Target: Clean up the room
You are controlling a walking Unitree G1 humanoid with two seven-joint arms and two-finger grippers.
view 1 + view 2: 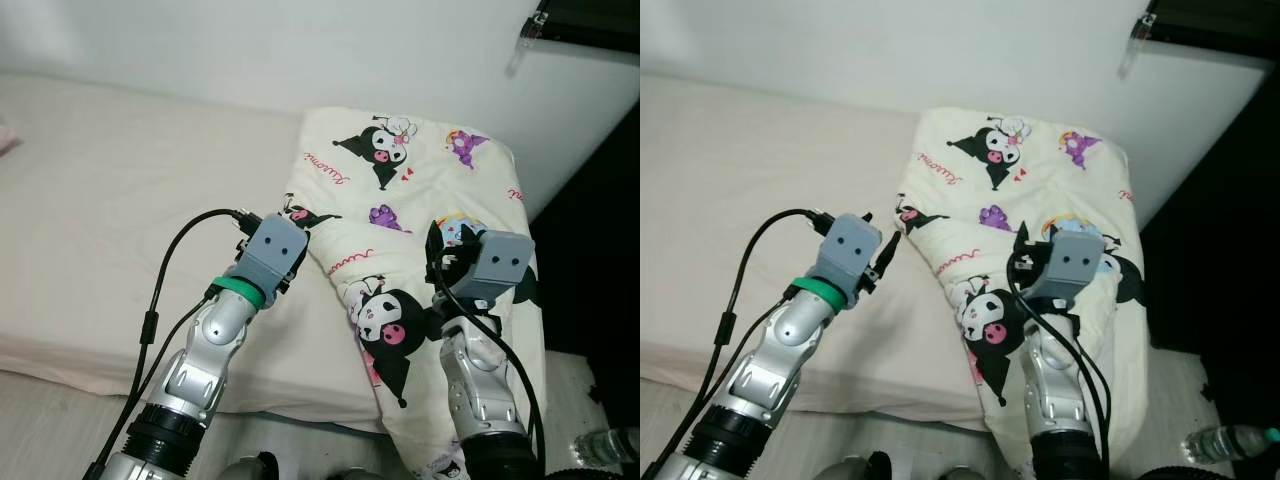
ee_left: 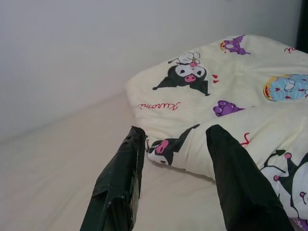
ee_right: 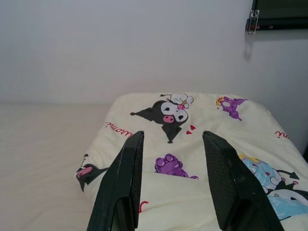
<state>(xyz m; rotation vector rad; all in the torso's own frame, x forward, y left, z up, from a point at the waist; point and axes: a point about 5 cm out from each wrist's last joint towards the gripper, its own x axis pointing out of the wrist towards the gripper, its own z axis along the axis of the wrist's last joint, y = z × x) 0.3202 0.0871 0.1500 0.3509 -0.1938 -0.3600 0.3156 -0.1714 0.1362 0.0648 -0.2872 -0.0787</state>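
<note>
A cream blanket (image 1: 420,190) printed with black cartoon figures lies folded at the right end of the bed (image 1: 110,200), its near part hanging over the front edge. My left gripper (image 2: 175,130) is open and hovers well above the mattress, its fingers pointing at the blanket's near left corner (image 2: 163,147). Over the blanket's near half, my right gripper (image 3: 172,134) is open too, with nothing between its fingers.
A white wall (image 1: 300,50) runs behind the bed. Right of the blanket is a dark gap (image 1: 600,250). A plastic bottle (image 1: 605,445) lies on the floor at the lower right. A black frame (image 1: 580,20) hangs at the top right.
</note>
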